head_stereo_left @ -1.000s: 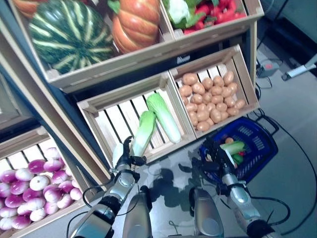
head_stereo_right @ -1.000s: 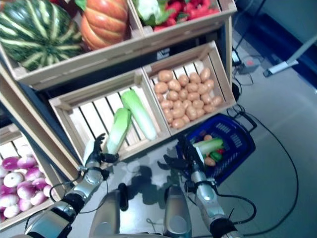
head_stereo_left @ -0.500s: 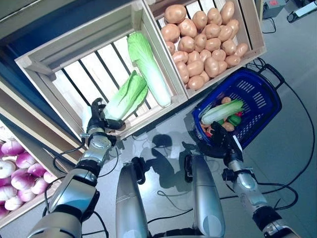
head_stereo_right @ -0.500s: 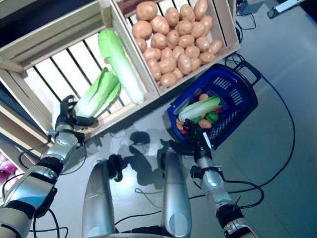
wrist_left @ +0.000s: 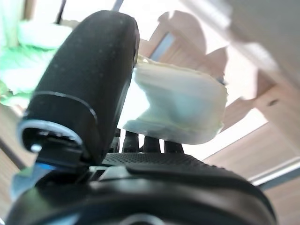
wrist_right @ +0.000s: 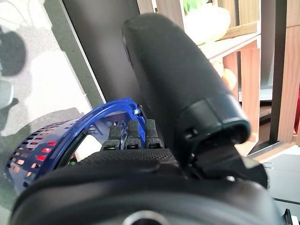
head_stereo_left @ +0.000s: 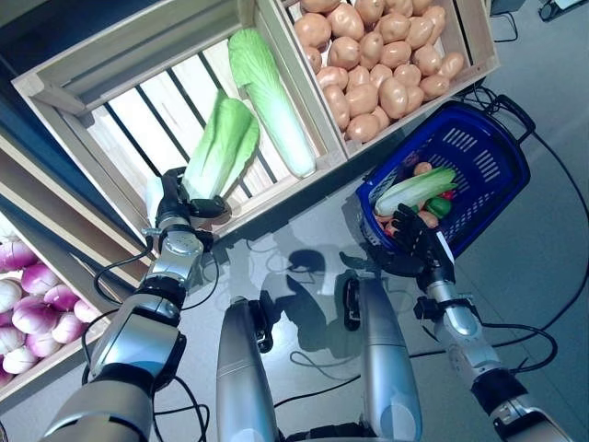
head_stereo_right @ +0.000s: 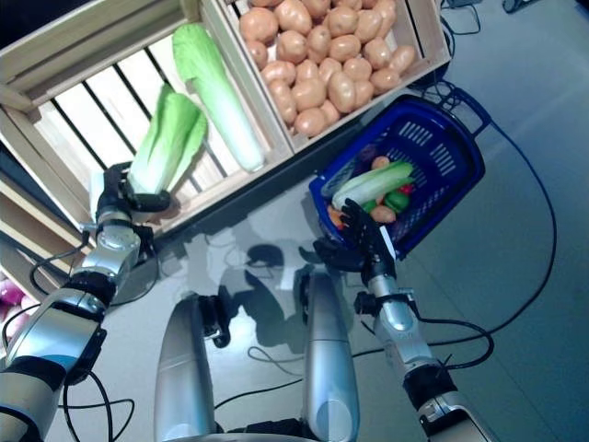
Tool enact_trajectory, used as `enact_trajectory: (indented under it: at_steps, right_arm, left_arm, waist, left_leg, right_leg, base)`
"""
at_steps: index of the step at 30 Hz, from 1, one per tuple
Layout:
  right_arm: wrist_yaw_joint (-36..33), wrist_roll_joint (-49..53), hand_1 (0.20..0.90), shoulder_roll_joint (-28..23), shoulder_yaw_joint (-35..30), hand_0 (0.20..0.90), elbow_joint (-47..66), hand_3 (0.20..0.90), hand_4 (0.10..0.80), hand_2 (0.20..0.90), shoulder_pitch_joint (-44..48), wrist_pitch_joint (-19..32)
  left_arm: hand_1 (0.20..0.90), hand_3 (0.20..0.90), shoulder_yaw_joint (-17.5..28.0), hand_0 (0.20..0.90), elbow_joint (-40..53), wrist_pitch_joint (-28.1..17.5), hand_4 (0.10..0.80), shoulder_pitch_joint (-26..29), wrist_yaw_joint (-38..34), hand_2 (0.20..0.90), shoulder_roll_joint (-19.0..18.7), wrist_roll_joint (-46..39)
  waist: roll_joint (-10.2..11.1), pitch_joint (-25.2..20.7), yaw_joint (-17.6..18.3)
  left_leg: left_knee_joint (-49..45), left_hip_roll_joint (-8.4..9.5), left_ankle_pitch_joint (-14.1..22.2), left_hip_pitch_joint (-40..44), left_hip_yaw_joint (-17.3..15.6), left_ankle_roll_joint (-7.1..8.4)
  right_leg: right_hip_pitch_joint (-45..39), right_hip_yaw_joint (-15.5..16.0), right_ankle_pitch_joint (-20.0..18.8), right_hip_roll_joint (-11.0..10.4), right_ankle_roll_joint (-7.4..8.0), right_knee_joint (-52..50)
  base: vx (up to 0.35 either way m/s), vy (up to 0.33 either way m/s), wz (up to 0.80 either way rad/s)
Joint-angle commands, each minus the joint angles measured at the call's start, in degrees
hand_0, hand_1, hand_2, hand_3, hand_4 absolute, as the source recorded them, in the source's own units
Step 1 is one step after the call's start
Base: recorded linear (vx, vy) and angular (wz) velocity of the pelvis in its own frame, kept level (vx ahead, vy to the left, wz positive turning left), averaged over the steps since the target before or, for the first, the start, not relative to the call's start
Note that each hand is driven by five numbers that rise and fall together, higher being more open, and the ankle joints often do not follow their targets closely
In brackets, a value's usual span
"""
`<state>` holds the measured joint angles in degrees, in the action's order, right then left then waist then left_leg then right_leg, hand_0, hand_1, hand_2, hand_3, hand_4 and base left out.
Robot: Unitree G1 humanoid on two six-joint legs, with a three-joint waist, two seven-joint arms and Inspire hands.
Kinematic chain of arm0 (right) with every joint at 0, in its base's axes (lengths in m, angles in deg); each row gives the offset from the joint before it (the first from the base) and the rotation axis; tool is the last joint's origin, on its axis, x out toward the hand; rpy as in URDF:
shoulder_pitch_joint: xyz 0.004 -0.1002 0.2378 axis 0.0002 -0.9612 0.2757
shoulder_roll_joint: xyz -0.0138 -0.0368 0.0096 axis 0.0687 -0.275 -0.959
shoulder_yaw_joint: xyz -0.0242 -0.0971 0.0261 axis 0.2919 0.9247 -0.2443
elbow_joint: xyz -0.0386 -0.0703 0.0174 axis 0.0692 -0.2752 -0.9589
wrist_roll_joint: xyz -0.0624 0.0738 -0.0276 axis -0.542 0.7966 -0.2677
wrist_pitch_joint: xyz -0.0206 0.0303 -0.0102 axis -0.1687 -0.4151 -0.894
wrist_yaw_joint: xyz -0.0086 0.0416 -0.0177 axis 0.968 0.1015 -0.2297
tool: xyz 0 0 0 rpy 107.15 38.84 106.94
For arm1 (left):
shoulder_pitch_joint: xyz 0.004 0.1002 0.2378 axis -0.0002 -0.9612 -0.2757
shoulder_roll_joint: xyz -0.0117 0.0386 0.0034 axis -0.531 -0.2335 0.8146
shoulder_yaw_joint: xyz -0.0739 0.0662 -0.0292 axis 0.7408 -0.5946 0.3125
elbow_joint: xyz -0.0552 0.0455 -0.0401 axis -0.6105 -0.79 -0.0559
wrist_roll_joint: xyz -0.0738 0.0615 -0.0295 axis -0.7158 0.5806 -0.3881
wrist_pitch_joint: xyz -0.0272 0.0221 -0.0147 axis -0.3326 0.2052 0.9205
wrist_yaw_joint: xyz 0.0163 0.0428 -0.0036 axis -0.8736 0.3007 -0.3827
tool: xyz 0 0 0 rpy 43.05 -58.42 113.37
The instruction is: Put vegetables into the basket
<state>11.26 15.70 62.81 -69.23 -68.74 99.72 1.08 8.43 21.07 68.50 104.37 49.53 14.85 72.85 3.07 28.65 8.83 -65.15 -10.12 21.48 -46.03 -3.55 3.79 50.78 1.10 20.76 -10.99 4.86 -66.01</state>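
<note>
My left hand (head_stereo_left: pixel 173 214) is closing on the white base of a leafy green cabbage (head_stereo_left: pixel 219 145) that lies slanted at the front edge of a wooden crate (head_stereo_left: pixel 138 110). In the left wrist view the thumb (wrist_left: pixel 86 79) presses against the cabbage's pale base (wrist_left: pixel 178 105). The blue basket (head_stereo_left: pixel 486 152) stands on the floor to the right, with a long pale green cabbage (head_stereo_left: pixel 416 189), a green pepper and small orange and red pieces in it. My right hand (head_stereo_left: pixel 416 247) is open at the basket's near rim (wrist_right: pixel 61 136).
The wooden stand of slatted crates fills the upper part of the eye views, with a second long cabbage (head_stereo_left: pixel 270 101) lying in the same crate. A lower shelf (head_stereo_left: pixel 28 295) juts out at the left. Grey floor (head_stereo_left: pixel 543 267) lies right of the basket.
My left hand has started to close on the cabbage lying slanted on the crate's slats. The camera has shifted. My right hand stays at the basket's rim.
</note>
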Motion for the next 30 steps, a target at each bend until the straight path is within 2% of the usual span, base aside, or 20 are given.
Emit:
enact_trajectory:
  at_steps: [1, 8, 9, 13, 17, 22, 27, 30]
  right_arm:
    - [0.59, 1.78, 0.900, 0.43, -2.24, 0.900, 6.04, 0.900, 0.800, 0.900, -1.05, 5.49]
    - [0.81, 1.24, 0.900, 1.23, -2.79, 0.900, 6.15, 0.900, 0.800, 0.900, -2.49, 5.88]
    - [0.96, 1.08, 0.900, 1.40, -2.81, 0.900, 6.43, 0.900, 0.800, 0.900, -2.82, 6.04]
    - [1.12, 0.28, 0.900, 1.86, -2.37, 0.900, 6.99, 0.900, 0.800, 0.900, -3.49, 6.37]
    - [2.11, 1.22, 0.900, 2.67, -2.22, 0.900, 6.92, 0.900, 0.800, 0.900, -4.90, 6.23]
    - [4.05, 1.41, 0.900, 5.25, -3.25, 0.900, 7.64, 0.900, 0.800, 0.900, -9.05, 5.09]
    - [9.46, 5.67, 0.900, 7.85, -5.37, 0.900, 9.39, 0.900, 0.800, 0.900, -11.67, 3.13]
    - [14.17, 11.99, 0.900, 10.20, -7.31, 0.900, 11.18, 0.900, 0.800, 0.900, -12.68, 0.96]
  left_arm:
    - [0.300, 0.300, -0.40, 0.300, -2.55, 0.73, 0.400, -5.80, 0.85, 0.300, -1.25, 0.33]
    - [0.300, 0.300, -0.06, 0.300, -0.86, 0.24, 0.400, -8.52, 2.58, 0.300, -1.81, 0.88]
    - [0.300, 0.300, 0.15, 0.300, -0.12, 0.02, 0.400, -9.34, 2.76, 0.300, -1.82, 1.02]
    - [0.300, 0.300, 0.51, 0.300, 1.34, -0.84, 0.400, -11.17, 3.09, 0.300, -1.38, 1.00]
    - [0.300, 0.300, 1.47, 0.300, 4.18, -3.99, 0.400, -14.27, 2.92, 0.300, -0.73, 1.91]
    - [0.300, 0.300, 3.82, 0.300, 11.53, -8.99, 0.400, -20.81, -0.48, 0.300, 1.89, 4.89]
    - [0.300, 0.300, 6.23, 0.300, 20.34, -12.00, 0.400, -27.79, -3.55, 0.300, 5.22, 7.90]
    - [0.300, 0.300, 7.60, 0.300, 28.36, -13.92, 0.400, -31.62, -3.58, 0.300, 6.69, 7.91]
  waist:
    - [-0.02, -5.85, 0.34]
    - [-0.63, -7.72, 0.45]
    - [-0.74, -8.72, 0.51]
    - [-1.04, -10.61, 0.46]
    - [-1.57, -13.51, -0.11]
    - [-2.76, -18.73, -0.80]
    - [-4.34, -21.89, -1.63]
    - [-4.91, -23.13, -2.41]
  left_leg:
    - [3.25, -1.70, 1.23, 6.04, -0.08, -0.65]
    - [9.01, -2.40, -0.46, 11.94, -1.80, -0.61]
    - [12.57, -2.42, -3.09, 13.34, -2.42, -0.88]
    - [19.05, -2.53, -5.60, 18.49, -3.67, -0.85]
    - [27.26, -1.84, -8.75, 25.09, -4.36, -0.78]
    - [41.20, -0.45, -14.68, 35.49, -6.46, -0.21]
    - [55.56, 1.73, -20.12, 44.58, -7.57, 0.22]
    - [63.28, 2.76, -22.79, 48.30, -6.98, 0.19]
  right_leg:
    - [-8.01, 0.97, -2.51, -1.83, -0.80, 7.09]
    - [-13.18, 1.24, -3.37, -2.19, -0.69, 11.05]
    - [-14.48, 1.28, -5.46, -1.91, -1.08, 13.96]
    - [-19.36, 1.40, -6.87, -1.49, -1.07, 19.01]
    - [-26.15, 1.82, -8.84, -0.97, -1.03, 26.49]
    - [-36.70, 4.17, -13.32, -0.03, -0.65, 40.84]
    - [-46.57, 5.66, -17.82, 1.51, 0.29, 55.25]
    - [-50.72, 5.76, -21.03, 2.30, 0.96, 62.39]
  base:
    - [0.077, -0.010, -0.04]
    - [0.029, -0.017, -0.02]
    - [-0.025, -0.016, -0.04]
    - [0.031, -0.013, -0.03]
    - [0.089, -0.006, -0.07]
    - [0.153, 0.000, -0.03]
    - [0.104, 0.025, -0.04]
    - [0.033, 0.004, -0.02]
